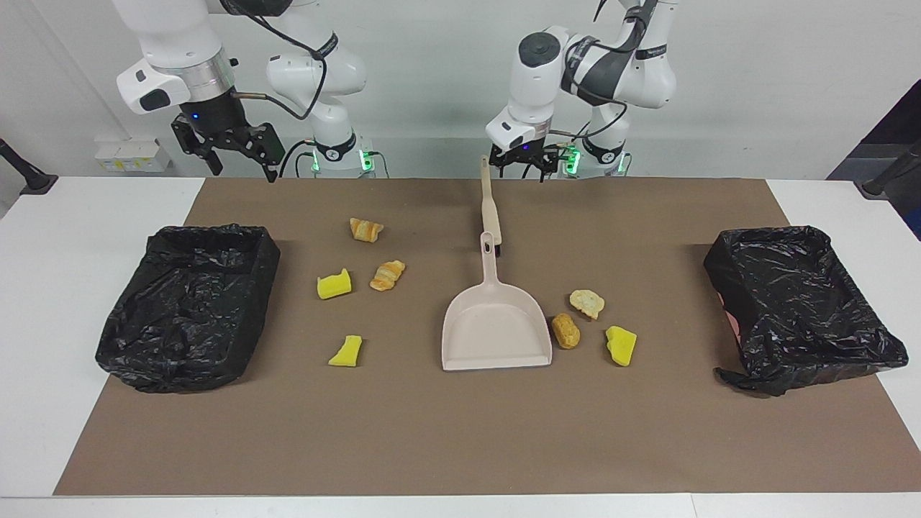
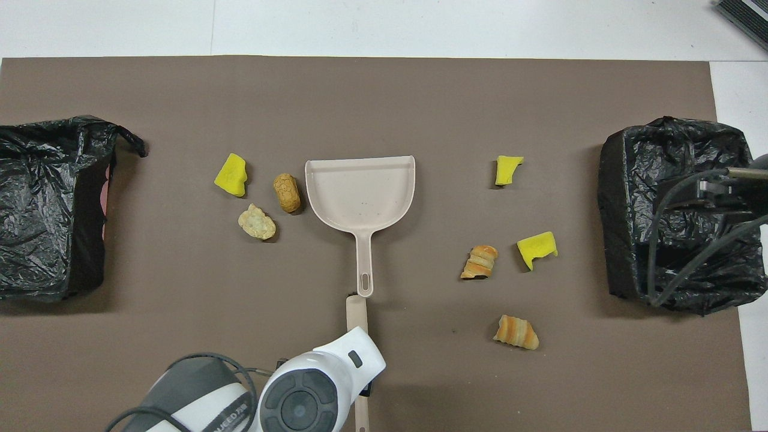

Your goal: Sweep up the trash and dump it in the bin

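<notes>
**Nothing swept yet: left claw over brush handle, all trash on the mat**

Counter (image 1: 101, 446) is white, with a brown mat (image 1: 460, 432) over most of it. Two black-bagged bins: one bin (image 1: 188, 302) at the right arm's end, the other bin (image 1: 799, 306) at the left arm's end. No trash visible in either.

Left arm reaches in toward mid-counter; left claw (image 1: 524, 160) hangs just beside the top end of the brush (image 1: 490, 205) handle, fingers spread wide, holding nothing. Whether it touches the handle, can't tell. Right claw (image 1: 229, 144) is up in the air over the counter edge near its own base, also wide and empty; that arm waits.

Beige dustpan (image 1: 496, 324) lies flat mid-mat, empty, handle pointing at the robots, its tip meeting the brush head.

Trash, seven bits, all loose on the mat:
- toward the right arm's end: croissant (image 1: 366, 229), second croissant (image 1: 388, 275), yellow chunk (image 1: 334, 285), second yellow chunk (image 1: 346, 352)
- toward the left arm's end, beside the pan: pale bread piece (image 1: 587, 303), brown bread roll (image 1: 565, 330) just beside the pan wall, third yellow chunk (image 1: 621, 344)

Progress: about zero. Left: grab brush and pan, sweep seven bits in, dump in a bin.
</notes>
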You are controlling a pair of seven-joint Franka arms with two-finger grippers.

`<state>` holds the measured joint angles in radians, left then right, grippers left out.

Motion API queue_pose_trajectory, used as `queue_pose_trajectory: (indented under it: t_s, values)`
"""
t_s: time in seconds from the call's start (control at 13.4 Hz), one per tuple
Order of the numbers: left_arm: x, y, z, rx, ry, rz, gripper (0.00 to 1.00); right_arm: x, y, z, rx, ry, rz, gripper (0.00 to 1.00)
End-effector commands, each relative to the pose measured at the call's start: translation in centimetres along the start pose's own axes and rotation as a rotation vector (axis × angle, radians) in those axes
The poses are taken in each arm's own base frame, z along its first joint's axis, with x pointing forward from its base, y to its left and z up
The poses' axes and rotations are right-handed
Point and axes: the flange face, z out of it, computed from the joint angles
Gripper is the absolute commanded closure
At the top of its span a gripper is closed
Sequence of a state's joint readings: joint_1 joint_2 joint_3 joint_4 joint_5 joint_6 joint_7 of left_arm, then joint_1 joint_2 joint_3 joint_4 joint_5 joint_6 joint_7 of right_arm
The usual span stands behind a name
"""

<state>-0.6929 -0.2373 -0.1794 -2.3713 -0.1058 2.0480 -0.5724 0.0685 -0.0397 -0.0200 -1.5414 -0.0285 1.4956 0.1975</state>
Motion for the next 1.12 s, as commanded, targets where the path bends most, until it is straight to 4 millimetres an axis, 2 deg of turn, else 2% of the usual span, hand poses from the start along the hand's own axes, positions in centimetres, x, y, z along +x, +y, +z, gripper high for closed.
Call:
queue_pose_trajectory:
  t_s: [0.0,0.15,0.3,0.52,0.6,0.75,0.82,0.9,1.05]
  values:
    - [-1.6,3.0,2.5,-0.02,0.006,-0.012,0.0,-0.4,1.0,0.0,0.007,-0.005,-0.007,0.0]
    - [-2.3,4.9,4.4,-0.017,0.001,-0.004,0.0,-0.4,1.0,-0.1,0.007,-0.003,-0.005,0.0]
    - [-4.4,6.4,5.1,-0.006,-0.004,0.02,0.0,-0.4,1.1,0.0,0.007,-0.005,-0.007,0.0]
    - [-4.5,5.7,6.5,0.002,-0.011,0.008,0.0,-0.3,1.3,0.0,0.007,-0.004,-0.004,0.0]
    - [-5.4,5.2,7.6,0.014,-0.017,0.009,0.0,-0.3,1.4,0.0,0.008,0.001,-0.004,0.0]
    - [-5.1,5.2,7.6,0.004,-0.007,0.0,0.0,-0.2,1.4,0.0,0.01,0.002,-0.004,0.0]
    - [-5.2,5.3,7.6,0.005,-0.007,0.0,0.05,-0.1,1.5,-0.1,0.01,0.007,-0.002,0.0]
    - [-5.1,5.3,7.6,0.004,-0.007,-0.001,0.29,0.0,1.6,-0.1,0.01,0.01,-0.001,0.0]
    - [-4.8,5.7,7.0,0.0,-0.007,-0.004,0.85,-0.1,1.6,-0.1,0.01,0.01,0.008,0.0]
